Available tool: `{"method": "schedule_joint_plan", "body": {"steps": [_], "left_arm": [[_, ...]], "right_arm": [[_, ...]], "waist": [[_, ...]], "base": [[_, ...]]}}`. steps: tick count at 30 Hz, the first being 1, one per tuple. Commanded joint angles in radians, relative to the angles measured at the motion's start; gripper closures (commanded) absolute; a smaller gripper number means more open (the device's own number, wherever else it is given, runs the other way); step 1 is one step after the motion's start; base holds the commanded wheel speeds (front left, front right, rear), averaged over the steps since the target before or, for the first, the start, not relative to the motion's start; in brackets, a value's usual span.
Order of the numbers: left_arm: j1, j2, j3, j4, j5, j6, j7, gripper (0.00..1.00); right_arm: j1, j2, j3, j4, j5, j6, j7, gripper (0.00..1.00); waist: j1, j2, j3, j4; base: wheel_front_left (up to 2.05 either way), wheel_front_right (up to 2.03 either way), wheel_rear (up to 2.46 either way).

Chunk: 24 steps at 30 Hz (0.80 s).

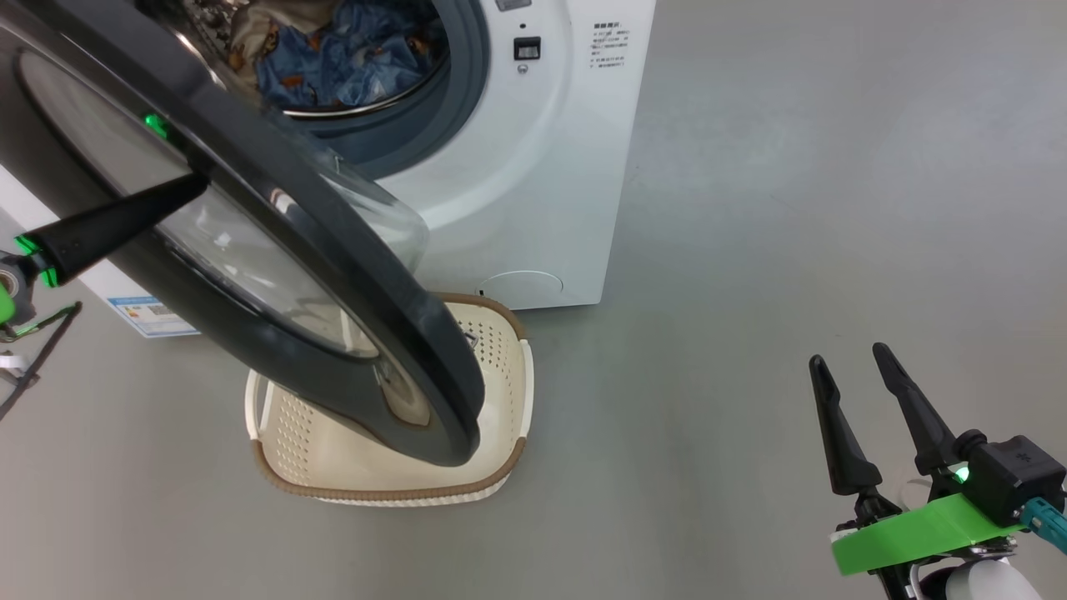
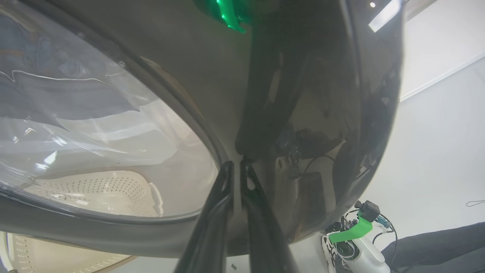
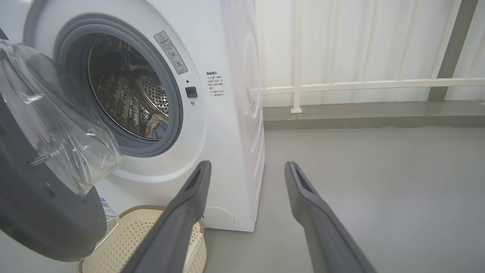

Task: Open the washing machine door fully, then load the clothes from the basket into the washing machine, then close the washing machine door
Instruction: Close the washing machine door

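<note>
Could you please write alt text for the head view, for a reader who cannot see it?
The black washing machine door stands part open over the cream basket on the grey floor, the shut left pincer touching its outer face. Blue and orange clothes lie inside the washing machine; the open right pincer hovers empty at lower right.

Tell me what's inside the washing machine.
Blue, orange-printed and cream clothes lie in the drum. The washing machine door covers the drum's left side.
</note>
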Motion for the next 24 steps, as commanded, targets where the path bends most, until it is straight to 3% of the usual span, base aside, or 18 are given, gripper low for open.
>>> {"method": "schedule_joint_plan", "body": {"steps": [1,17,21,23,24], "left_arm": [[-0.048,0.04,0.037,-0.018,0.008,-0.007,-0.014,1.0],[0.076,0.044,0.067,-0.033,0.03,-0.007,-0.125,1.0],[0.112,0.055,0.078,-0.028,0.034,-0.007,-0.154,0.9],[0.136,0.058,0.086,-0.023,0.04,-0.007,-0.183,0.59],[0.149,0.057,0.088,-0.022,0.041,-0.007,-0.196,0.55]], "right_arm": [[0.003,-0.006,0.012,-0.028,-0.012,0.004,-0.008,0.0],[0.019,-0.013,0.014,-0.024,-0.01,0.004,-0.008,0.0],[0.021,-0.017,0.018,-0.023,-0.009,0.004,-0.008,0.0],[0.022,-0.02,0.019,-0.022,-0.008,0.004,-0.008,0.0],[0.023,-0.021,0.019,-0.022,-0.008,0.004,-0.008,0.0]], "waist": [[-0.0001,-0.0001,0.0,0.0],[-0.0001,-0.0001,-0.035,0.064],[-0.0001,-0.0001,-0.04,0.078],[-0.0001,-0.0001,-0.045,0.085],[-0.0001,-0.0001,-0.048,0.091]], "base": [[0.0,0.0,0.0],[0.0,0.0,0.0],[0.0,0.0,0.0],[0.0,0.0,0.0],[0.0,0.0,0.0]]}}
